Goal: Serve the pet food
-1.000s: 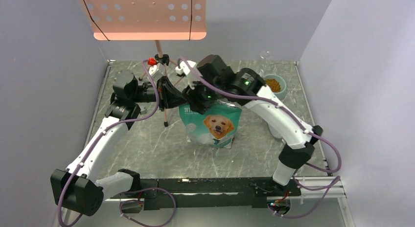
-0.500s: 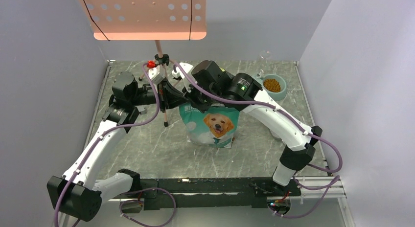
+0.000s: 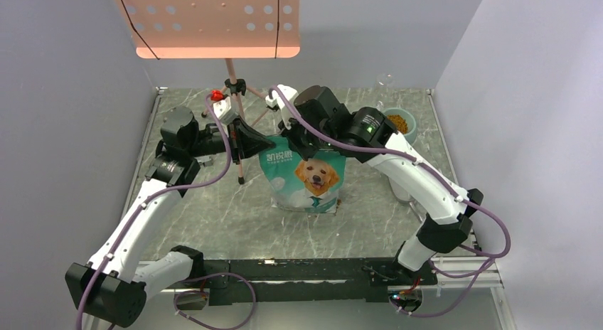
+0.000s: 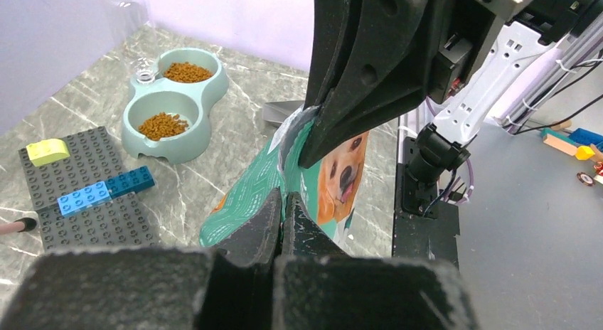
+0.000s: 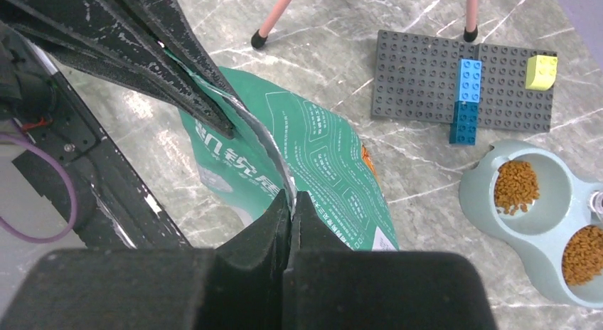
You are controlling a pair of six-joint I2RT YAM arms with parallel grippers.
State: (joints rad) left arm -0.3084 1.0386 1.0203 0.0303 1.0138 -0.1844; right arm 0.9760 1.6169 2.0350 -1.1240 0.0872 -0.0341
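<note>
The bag [image 3: 306,177] is pinched at its top edge from two sides

The left gripper [image 4: 283,202] is clamped on the top edge of the teal bag from the 9 o'clock side. The right gripper [image 5: 291,198] is clamped on the same edge just beside it, reaching in from 1 o'clock. The bag stands upright in the middle of the surface [image 3: 213,209]. The pet food [image 5: 515,185] lies in both cups of the pale double bowl [image 5: 476,202], at 2 o'clock from the bag and apart from it, with a grey brick plate [image 5: 427,81] near the bowl
</note>
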